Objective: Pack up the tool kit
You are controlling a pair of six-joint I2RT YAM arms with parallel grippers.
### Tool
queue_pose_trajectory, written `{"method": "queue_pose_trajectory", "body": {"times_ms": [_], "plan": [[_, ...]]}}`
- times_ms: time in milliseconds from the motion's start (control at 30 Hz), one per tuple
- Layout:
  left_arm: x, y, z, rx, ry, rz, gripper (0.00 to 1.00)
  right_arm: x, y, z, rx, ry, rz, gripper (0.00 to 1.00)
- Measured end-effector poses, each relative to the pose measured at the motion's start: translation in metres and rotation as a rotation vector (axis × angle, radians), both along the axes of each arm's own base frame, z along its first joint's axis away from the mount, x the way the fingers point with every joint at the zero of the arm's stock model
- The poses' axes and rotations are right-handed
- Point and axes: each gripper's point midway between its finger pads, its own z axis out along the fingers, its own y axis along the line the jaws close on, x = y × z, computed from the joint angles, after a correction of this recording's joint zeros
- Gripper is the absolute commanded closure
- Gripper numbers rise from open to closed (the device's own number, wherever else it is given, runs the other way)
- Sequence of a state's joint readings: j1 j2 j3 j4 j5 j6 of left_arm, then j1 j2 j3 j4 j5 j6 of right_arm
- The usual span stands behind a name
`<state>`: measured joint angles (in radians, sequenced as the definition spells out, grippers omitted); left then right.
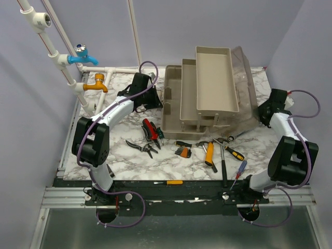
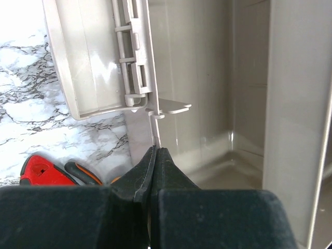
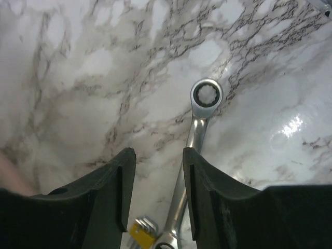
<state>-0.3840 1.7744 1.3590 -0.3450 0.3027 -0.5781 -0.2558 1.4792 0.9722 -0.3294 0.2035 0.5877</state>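
Marble tabletop (image 3: 78,62) is lying below: we are holding the right gripper (image 3: 158,176) spread beside a wrench (image 3: 198,127), the left gripper (image 2: 154,155) pressed together at the toolbox (image 2: 207,78).

The left arm (image 1: 116,110) rises from its base, bends at the elbow and sends its white forearm slanting up behind the left claw (image 1: 150,98). That claw's two black fingers (image 2: 137,179) are pressed flat together, with no gap showing at the tips. The right arm (image 1: 284,127) is folded tight, its elbow close behind and below the right claw (image 3: 155,192), which points downward with its fingers (image 3: 111,192) parted and a clear gap between them.
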Motion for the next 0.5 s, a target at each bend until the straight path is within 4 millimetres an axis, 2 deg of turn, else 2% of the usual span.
{"method": "queue_pose_trajectory", "body": {"times_ms": [167,500], "plan": [[0.0,-0.001,0.0,-0.031,-0.005,0.024,1.0,0.007,-0.026,-0.002,0.136,-0.094,-0.058,0.53],[-0.001,-0.008,-0.004,-0.108,0.011,0.056,1.0,0.039,0.003,0.015,0.284,-0.234,0.104,0.56]]}}
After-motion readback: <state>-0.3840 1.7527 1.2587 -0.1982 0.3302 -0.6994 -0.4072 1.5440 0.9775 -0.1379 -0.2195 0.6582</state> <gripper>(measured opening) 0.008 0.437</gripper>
